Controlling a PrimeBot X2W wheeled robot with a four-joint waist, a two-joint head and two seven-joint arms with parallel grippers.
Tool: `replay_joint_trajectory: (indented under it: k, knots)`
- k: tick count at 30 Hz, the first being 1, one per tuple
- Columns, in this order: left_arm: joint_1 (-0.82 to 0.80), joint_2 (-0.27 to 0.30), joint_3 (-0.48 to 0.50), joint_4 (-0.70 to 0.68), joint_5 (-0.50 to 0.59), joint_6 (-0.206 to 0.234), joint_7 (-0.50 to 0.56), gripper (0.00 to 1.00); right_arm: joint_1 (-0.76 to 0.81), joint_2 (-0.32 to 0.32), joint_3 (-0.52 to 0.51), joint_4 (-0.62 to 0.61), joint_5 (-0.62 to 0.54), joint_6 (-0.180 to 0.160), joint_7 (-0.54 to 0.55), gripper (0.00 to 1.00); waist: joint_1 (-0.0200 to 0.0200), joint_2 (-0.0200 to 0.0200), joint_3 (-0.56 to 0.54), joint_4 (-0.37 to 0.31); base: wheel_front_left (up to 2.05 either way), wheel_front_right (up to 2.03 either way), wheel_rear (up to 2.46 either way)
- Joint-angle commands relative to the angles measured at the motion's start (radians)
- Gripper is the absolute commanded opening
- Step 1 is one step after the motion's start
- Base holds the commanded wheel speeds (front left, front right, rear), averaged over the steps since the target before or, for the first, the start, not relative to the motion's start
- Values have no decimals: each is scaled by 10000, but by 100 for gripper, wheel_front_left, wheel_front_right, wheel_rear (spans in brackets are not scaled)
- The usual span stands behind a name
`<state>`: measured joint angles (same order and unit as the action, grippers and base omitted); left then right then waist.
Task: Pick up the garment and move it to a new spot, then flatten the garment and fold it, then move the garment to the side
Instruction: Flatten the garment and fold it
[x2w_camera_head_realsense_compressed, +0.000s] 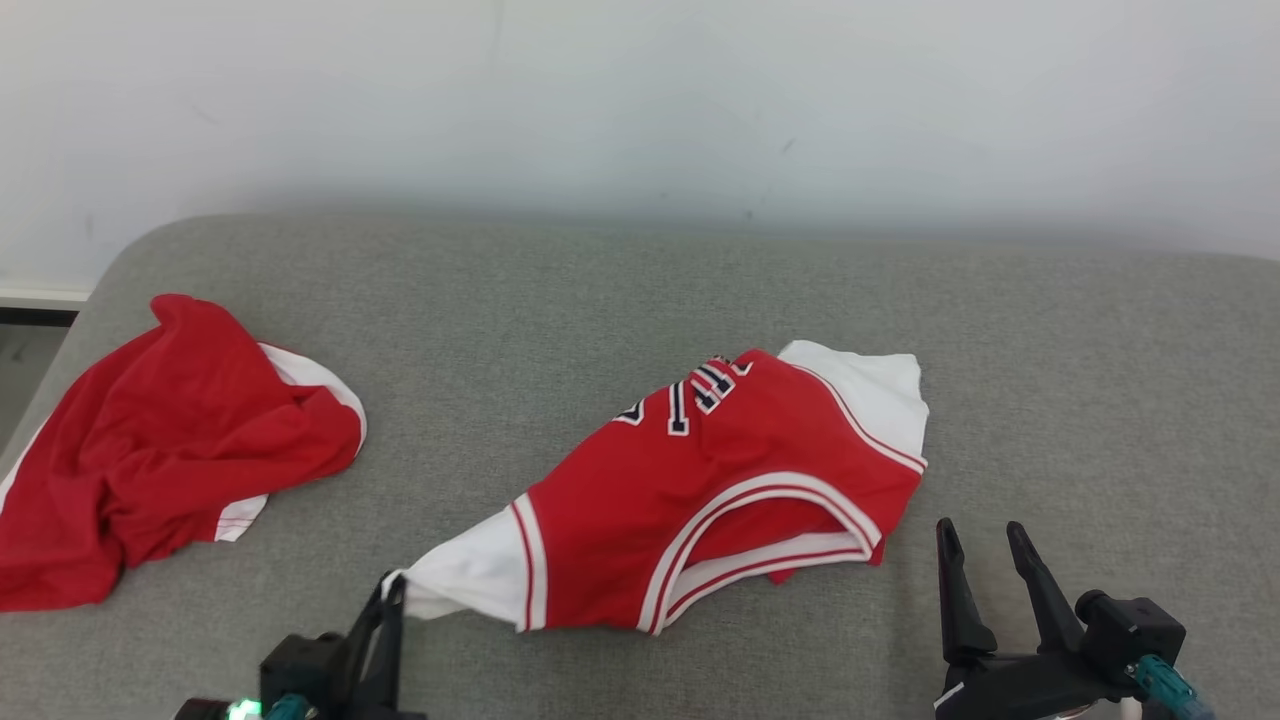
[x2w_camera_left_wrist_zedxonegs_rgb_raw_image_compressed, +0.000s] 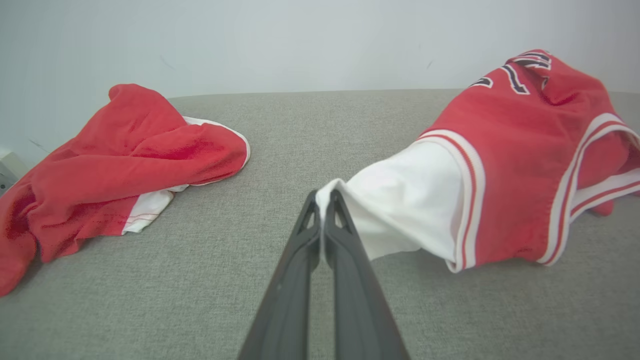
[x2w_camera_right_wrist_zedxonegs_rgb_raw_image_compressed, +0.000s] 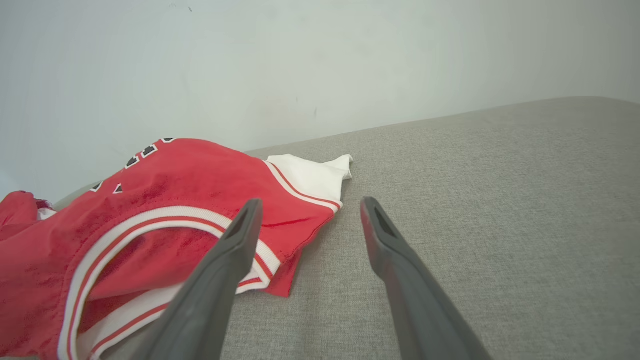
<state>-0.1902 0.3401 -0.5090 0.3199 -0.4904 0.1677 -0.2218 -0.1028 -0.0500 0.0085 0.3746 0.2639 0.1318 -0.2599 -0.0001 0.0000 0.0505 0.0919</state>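
A red jersey (x2w_camera_head_realsense_compressed: 720, 490) with white sleeves, white-striped neckline and dark lettering lies crumpled across the middle of the grey cushion. My left gripper (x2w_camera_head_realsense_compressed: 392, 588) is shut on the tip of its near white sleeve (x2w_camera_left_wrist_zedxonegs_rgb_raw_image_compressed: 400, 200), which is stretched out toward me; the wrist view shows that gripper (x2w_camera_left_wrist_zedxonegs_rgb_raw_image_compressed: 324, 196) pinching the cloth's corner. My right gripper (x2w_camera_head_realsense_compressed: 978, 535) stands open just right of the jersey's neckline edge, nothing between its fingers (x2w_camera_right_wrist_zedxonegs_rgb_raw_image_compressed: 245, 225). In the right wrist view the jersey (x2w_camera_right_wrist_zedxonegs_rgb_raw_image_compressed: 165, 200) lies left of that gripper (x2w_camera_right_wrist_zedxonegs_rgb_raw_image_compressed: 310, 207).
A second red garment (x2w_camera_head_realsense_compressed: 160, 440) with white trim lies bunched at the cushion's left edge, also in the left wrist view as a red heap (x2w_camera_left_wrist_zedxonegs_rgb_raw_image_compressed: 120, 165). A pale wall (x2w_camera_head_realsense_compressed: 640, 100) rises behind the grey cushion (x2w_camera_head_realsense_compressed: 1100, 400). Bare cushion spreads right of the jersey.
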Motion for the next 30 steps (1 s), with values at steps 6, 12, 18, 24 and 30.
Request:
replay_joint_trajectory:
  k: [6, 12, 18, 24, 30]
  knots:
    - [552, 417, 291, -376, -158, 379, 131, 0, -55, -11, 44, 28, -124, -22, -40, 100, 1, 0, -47, 73, 0, 0, 0]
    - [389, 268, 259, -576, -45, 602, 40, 100, -40, -10, -38, -46, -194, -22, 29, 100, 1, 0, -48, 19, 0, 0, 0]
    - [186, 294, 230, -956, 23, 640, 35, 100, -25, -11, 12, -96, -115, -22, 44, 100, 1, 0, -5, -9, 0, 0, 0]
    - [-44, -65, -376, -1264, 171, 327, 256, 100, -138, -11, 132, -96, -41, -22, 56, 100, 1, 0, 89, -231, 0, 0, 0]
    - [-286, -533, -1100, -916, 381, -44, 430, 100, -195, -13, 168, -61, -26, -22, 50, 100, 1, 0, 212, -607, 0, 0, 0]
